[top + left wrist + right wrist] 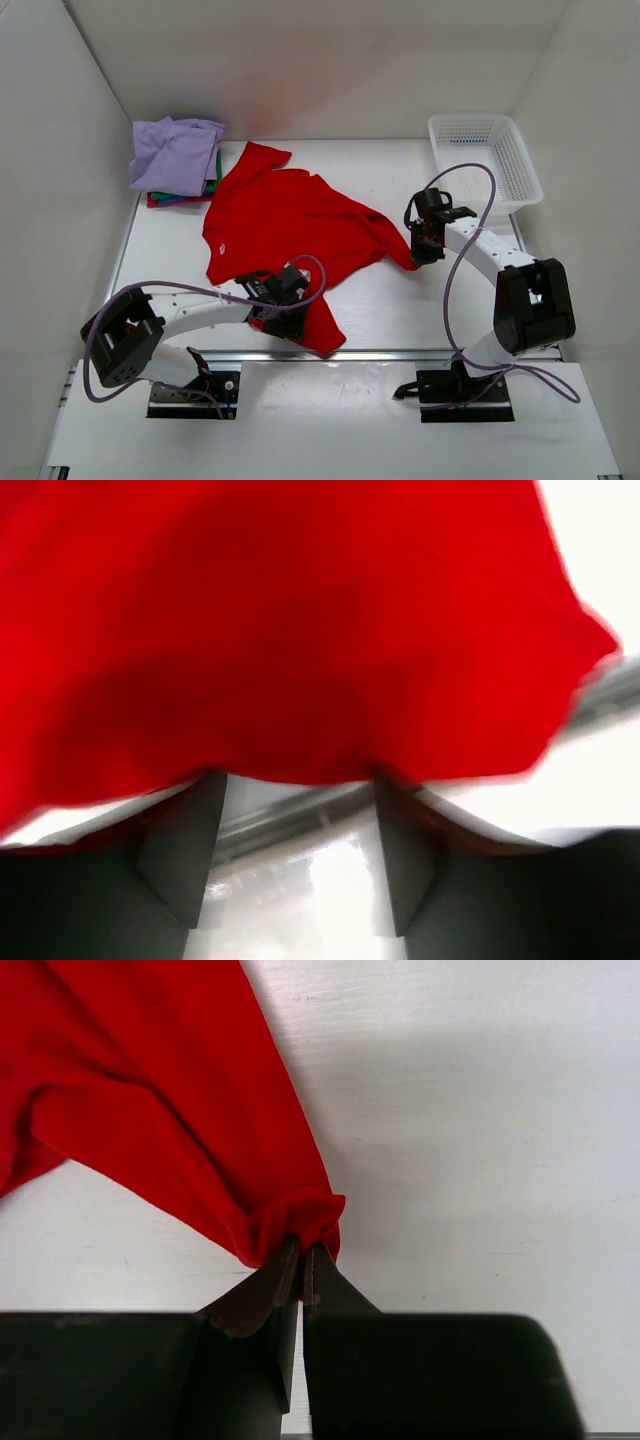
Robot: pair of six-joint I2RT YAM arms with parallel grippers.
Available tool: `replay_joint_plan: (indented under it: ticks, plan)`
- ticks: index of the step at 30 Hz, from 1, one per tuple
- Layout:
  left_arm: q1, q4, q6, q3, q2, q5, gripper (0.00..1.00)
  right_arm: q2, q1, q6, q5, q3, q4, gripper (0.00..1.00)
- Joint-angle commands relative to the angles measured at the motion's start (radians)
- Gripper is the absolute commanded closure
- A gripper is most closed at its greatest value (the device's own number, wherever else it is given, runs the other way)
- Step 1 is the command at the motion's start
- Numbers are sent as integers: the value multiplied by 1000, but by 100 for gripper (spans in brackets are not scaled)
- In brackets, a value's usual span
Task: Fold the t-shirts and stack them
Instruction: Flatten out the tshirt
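Nearest, the left arm [190, 312] reaches along the desk [400, 310] to the near hem of the red t-shirt [285, 215]. Its jaws stand wide, fingers [185, 850] apart, with the cloth lying just past the tips and nothing visibly pinched. Beyond the t-shirt's far-left sleeve sits the folded stack [175, 155], lavender on top, green and red under it. The t-shirt lies open and rumpled, its long axis running from that stack slantwise toward the near edge. At its right-hand corner the right jaws are closed on a small fold of red cloth, fingertips [262, 1295] together. Far right of the t-shirt stands the white basket [487, 150]. The left jaws sit right at the hem, so the next pinch seems theirs.
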Motion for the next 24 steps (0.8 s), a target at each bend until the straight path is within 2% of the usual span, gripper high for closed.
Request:
replay_joint_plan:
  ticks: [1, 2, 3, 4, 7, 12, 13, 17, 19, 21, 22, 24]
  plan:
    - [33, -4, 20, -13, 6, -115, 49, -48, -16, -2, -4, 8, 34, 100]
    - [49, -6, 33, -13, 7, -139, 62, -52, -16, 3, -11, 6, 31, 100]
    - [70, -7, 36, -13, -5, -157, 89, -49, -16, -3, -14, -1, 28, 100]
    - [81, -21, 52, -9, -22, -192, 100, -55, -11, -6, -14, 2, 36, 100]
    - [176, -102, 128, 39, -68, -272, 100, -51, -14, -3, -14, -1, 37, 100]
    - [446, -248, 335, 207, -106, -377, 100, -58, -13, -6, -23, -7, 33, 100]
    - [467, -263, 374, 259, -97, -403, 100, -60, -8, -8, -27, -6, 31, 100]
    - [353, -285, 408, 459, 41, -437, 100, -42, -7, -3, -27, 2, 30, 100]
    - [287, -265, 408, 517, 118, -292, 100, -40, 1, -2, -30, 11, 27, 100]
    - [230, -189, 402, 531, 159, -145, 93, -29, 4, 1, -24, 14, 27, 100]
    - [228, -173, 379, 517, 165, -80, 89, -28, 15, 4, -23, 16, 20, 100]
    - [262, -89, 311, 438, 124, -6, 86, -28, 12, 1, -24, 17, 19, 100]
